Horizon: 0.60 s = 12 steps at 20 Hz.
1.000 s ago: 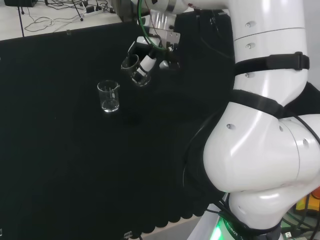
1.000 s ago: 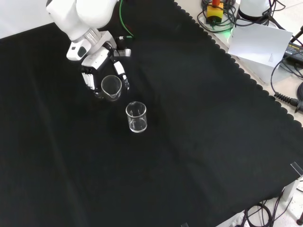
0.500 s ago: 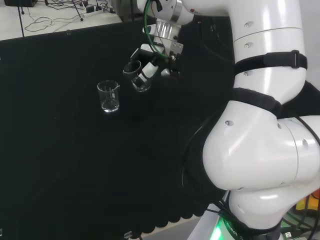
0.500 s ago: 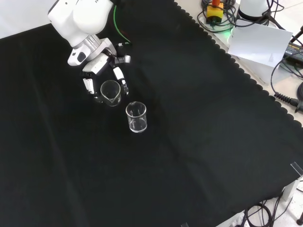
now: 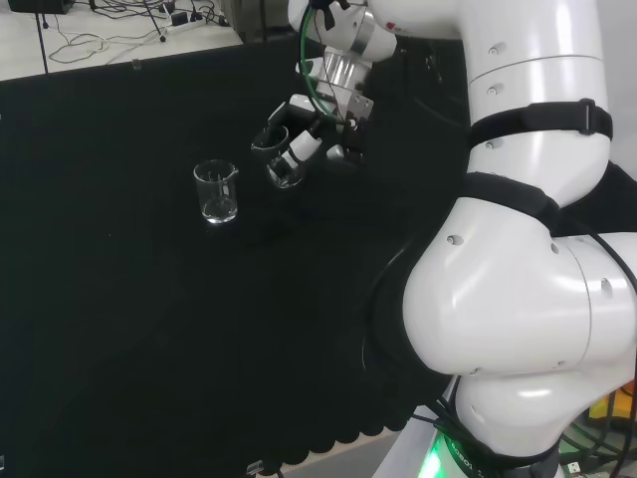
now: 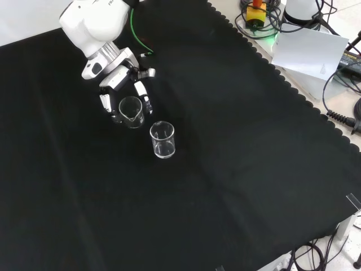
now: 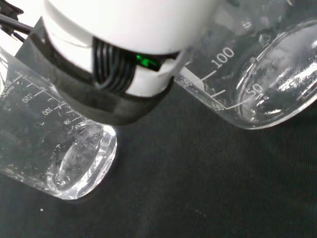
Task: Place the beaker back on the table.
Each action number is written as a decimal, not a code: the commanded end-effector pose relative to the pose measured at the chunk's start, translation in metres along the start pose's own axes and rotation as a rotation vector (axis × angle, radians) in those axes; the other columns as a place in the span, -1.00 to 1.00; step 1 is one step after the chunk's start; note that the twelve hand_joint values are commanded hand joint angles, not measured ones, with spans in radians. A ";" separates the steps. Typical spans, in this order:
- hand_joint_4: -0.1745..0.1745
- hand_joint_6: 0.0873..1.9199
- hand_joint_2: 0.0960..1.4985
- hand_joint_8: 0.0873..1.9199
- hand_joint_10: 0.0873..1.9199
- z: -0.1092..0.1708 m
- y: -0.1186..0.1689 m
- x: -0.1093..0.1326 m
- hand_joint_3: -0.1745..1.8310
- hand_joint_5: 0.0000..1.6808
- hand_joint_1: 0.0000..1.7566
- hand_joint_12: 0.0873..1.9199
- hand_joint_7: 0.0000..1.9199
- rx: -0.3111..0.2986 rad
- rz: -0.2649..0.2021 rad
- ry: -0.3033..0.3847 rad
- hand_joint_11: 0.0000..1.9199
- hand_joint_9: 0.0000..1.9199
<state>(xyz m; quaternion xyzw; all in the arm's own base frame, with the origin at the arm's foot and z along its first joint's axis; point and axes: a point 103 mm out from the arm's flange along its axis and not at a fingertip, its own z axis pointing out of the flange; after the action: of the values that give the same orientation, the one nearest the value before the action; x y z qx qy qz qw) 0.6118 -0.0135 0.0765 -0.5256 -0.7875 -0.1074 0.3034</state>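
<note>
A clear glass beaker sits between the curled black and white fingers of the hand, low over the black cloth and slightly tilted. I cannot tell whether its base touches the cloth. A second clear beaker stands upright on the cloth, a short way from the held one and free of the hand. In the wrist view a finger crosses between two graduated beakers; which of them is held is unclear there.
The black cloth stretches wide around both beakers. The arm's white links fill the right of the head view. Cables and a white sheet lie beyond the cloth's scalloped edge in the front view.
The hand has carried the beaker lower toward the cloth and a little to the right in the head view. The standing beaker has not moved.
</note>
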 end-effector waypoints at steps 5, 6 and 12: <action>-1.00 -0.30 0.01 -0.23 -0.44 0.012 -0.003 0.000 -0.45 0.39 0.61 -0.13 0.23 -0.015 -0.025 0.048 0.15 0.32; -1.00 -0.31 0.01 -0.23 -0.44 0.013 -0.004 0.000 -0.45 0.39 0.61 -0.13 0.23 -0.018 -0.026 0.053 0.15 0.32; -1.00 -0.33 0.05 -0.25 -0.48 0.017 -0.006 -0.002 -0.51 0.40 0.61 -0.11 0.24 -0.020 -0.024 0.060 0.14 0.32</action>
<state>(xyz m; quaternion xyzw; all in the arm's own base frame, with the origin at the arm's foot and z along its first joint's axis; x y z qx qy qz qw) 0.6023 -0.0088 0.0648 -0.5149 -0.7843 -0.1326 0.3196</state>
